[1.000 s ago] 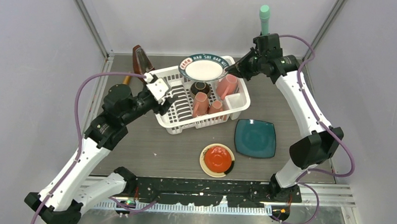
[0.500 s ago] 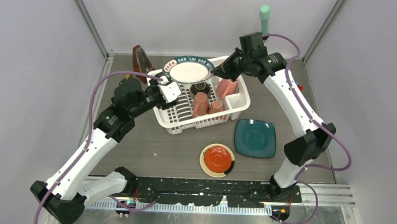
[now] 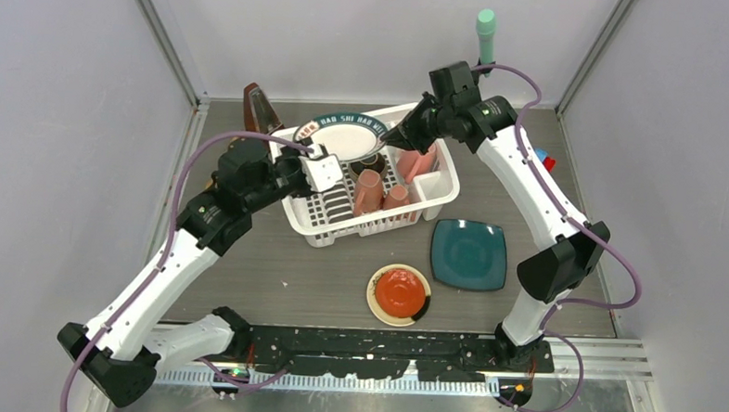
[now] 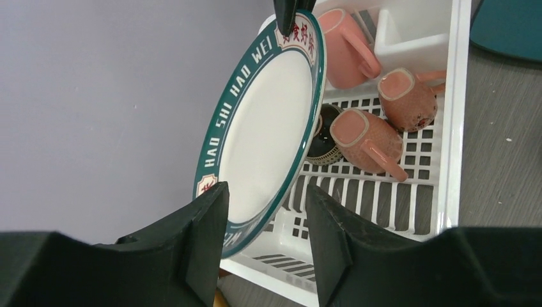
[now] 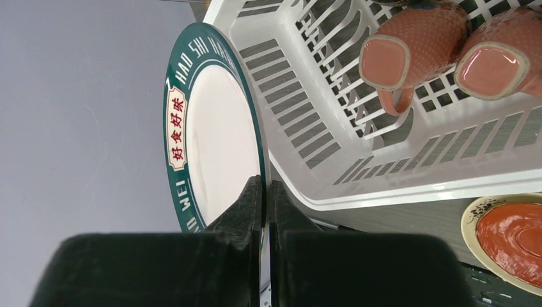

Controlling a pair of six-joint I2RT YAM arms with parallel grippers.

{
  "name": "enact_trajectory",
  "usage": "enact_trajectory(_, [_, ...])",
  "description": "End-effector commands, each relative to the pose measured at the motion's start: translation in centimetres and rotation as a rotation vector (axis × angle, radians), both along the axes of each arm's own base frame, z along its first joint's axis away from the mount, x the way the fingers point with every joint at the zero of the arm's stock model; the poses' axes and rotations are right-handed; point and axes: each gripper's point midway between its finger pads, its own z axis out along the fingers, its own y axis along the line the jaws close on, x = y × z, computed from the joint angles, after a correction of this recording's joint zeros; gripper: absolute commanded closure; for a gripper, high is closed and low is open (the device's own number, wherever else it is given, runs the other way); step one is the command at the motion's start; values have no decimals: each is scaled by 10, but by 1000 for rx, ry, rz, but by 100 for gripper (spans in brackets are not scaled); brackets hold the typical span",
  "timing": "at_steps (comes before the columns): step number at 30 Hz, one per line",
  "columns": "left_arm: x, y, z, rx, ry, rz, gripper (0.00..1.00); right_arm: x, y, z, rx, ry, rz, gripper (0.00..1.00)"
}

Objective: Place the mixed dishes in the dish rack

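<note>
The large teal-rimmed white plate (image 3: 341, 137) hangs tilted on edge over the left half of the white dish rack (image 3: 438, 205). My right gripper (image 3: 393, 137) is shut on its right rim, as the right wrist view shows (image 5: 264, 182). My left gripper (image 3: 318, 162) is open, with the plate's (image 4: 268, 121) lower rim between its fingers (image 4: 204, 224); contact is not visible. Three pink mugs (image 3: 369, 189) and the small brown bowl (image 3: 367, 162) lie in the rack. The cream plate with red centre (image 3: 399, 293) sits on the table in front of the rack.
A square teal plate (image 3: 468, 254) lies right of the cream plate. A green-capped stick (image 3: 485, 30) stands at the back wall. A brown object (image 3: 258, 108) lies left of the rack. Red and blue blocks (image 3: 544, 160) show behind the right arm.
My right gripper has carried the plate leftward over the rack. My left gripper has shifted only slightly, and its open fingers straddle the plate's rim.
</note>
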Motion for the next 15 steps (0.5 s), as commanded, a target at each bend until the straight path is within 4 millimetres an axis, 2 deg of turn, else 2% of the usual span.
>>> enact_trajectory(1, [2,-4,1,58,-4,-20,52,-3,11,37,70,-84,31,100])
enact_trajectory(2, [2,-5,-1,65,-5,-25,55,-4,12,37,70,-83,33,100])
enact_trajectory(7, [1,-9,-15,134,14,-45,80,-10,16,40,85,-90,57,100])
enact_trajectory(9, [-5,-11,-23,180,24,-83,93,-13,17,45,95,-111,71,99])
enact_trajectory(10, [-9,-13,-26,200,24,-105,99,-12,18,48,99,-127,76,91])
enact_trajectory(11, [-11,-14,-29,208,28,-112,100,-12,17,50,93,-146,87,85])
enact_trajectory(12, [-13,-15,-28,201,32,-112,100,-11,17,52,90,-156,88,69])
enact_trajectory(14, [-16,-15,-27,172,54,-104,100,-8,12,53,75,-176,79,56])
enact_trajectory(15, [-18,-14,-25,155,65,-95,100,-7,9,54,65,-186,72,53])
